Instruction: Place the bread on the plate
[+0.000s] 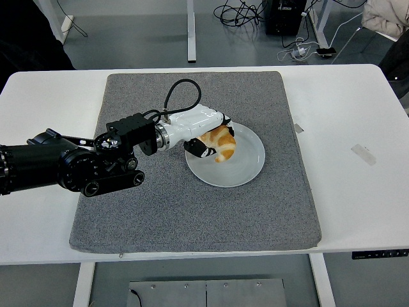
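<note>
Gripping the bread (223,144), robot hand (206,132) over plate (250,164)

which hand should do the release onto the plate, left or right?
Left. The left hand already grips the bread and holds it over the plate, so it likely only needs to lower and open. The right arm is not in view.

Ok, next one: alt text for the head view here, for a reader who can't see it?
The left robot hand holds a croissant-shaped bread over the pale plate, reaching in from the left. The plate sits on a grey mat covering a white table; whether the bread touches the plate is unclear.
</note>
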